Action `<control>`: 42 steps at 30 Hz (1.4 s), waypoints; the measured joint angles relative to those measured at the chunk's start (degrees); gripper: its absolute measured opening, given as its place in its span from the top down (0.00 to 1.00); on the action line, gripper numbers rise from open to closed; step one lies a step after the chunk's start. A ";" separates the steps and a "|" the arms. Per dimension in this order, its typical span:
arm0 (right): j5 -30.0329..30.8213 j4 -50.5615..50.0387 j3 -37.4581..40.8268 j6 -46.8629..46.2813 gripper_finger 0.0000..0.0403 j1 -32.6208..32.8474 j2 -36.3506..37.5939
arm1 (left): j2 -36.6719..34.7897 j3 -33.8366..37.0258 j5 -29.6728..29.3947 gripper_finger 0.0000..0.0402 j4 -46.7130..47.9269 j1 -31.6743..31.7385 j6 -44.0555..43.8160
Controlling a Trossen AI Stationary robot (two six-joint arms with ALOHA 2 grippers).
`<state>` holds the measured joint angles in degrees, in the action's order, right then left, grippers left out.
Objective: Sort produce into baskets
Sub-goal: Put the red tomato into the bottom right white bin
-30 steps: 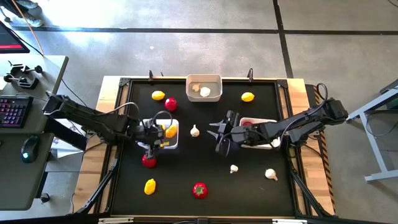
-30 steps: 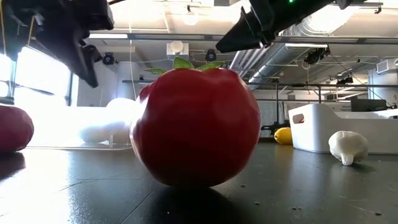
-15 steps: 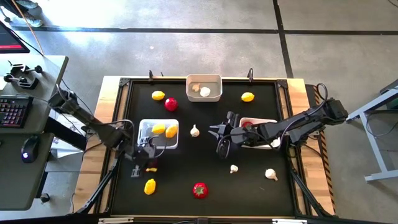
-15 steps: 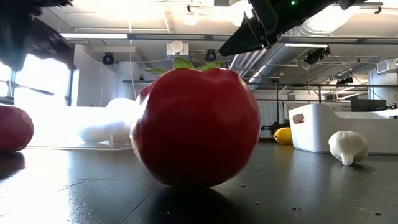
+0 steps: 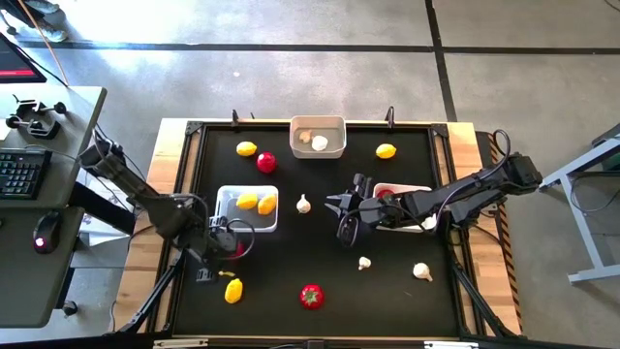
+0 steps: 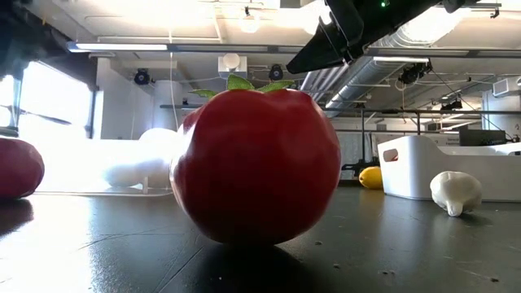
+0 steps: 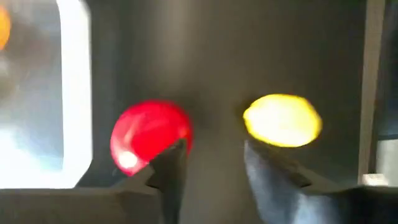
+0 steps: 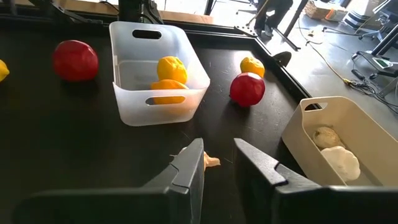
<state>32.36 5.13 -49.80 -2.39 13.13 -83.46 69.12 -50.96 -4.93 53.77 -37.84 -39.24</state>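
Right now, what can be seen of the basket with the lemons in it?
The lemon basket is a small white, slightly see-through plastic bin, rectangular with rounded corners and a slot handle in each short wall, as the right wrist view shows. It stands upright on the black table top, left of centre. Two yellow lemons lie inside, close together. Neither arm touches it; a garlic bulb lies just to its right.

Evenly bright overhead; blown-out window glare behind the big tomato (image 6: pixel 256 163) at table height; heavy motion blur ahead of the left gripper (image 7: pixel 211 162)
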 joint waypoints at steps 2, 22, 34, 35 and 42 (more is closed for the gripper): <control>0.00 -0.02 0.00 0.04 0.82 0.00 0.00 | 1.90 0.02 -0.06 0.53 1.01 0.00 -1.25; 0.00 -0.21 0.00 -0.14 0.82 0.00 0.00 | 12.50 1.13 -4.33 0.18 4.19 4.57 -3.26; 0.00 -0.24 0.00 -0.14 0.82 0.00 -0.02 | 12.55 2.57 -3.16 0.20 1.60 4.98 -1.20; 0.00 -0.24 0.00 -0.14 0.82 0.00 -0.02 | 12.59 2.88 -2.91 0.22 1.30 4.98 -1.36; 0.00 -0.93 0.00 -0.15 0.82 0.00 -0.02 | 13.61 3.53 -1.44 0.33 0.80 4.98 -1.63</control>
<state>32.36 4.20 -49.80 -2.54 13.13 -83.48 82.73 -47.42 -6.37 54.57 -32.86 -40.87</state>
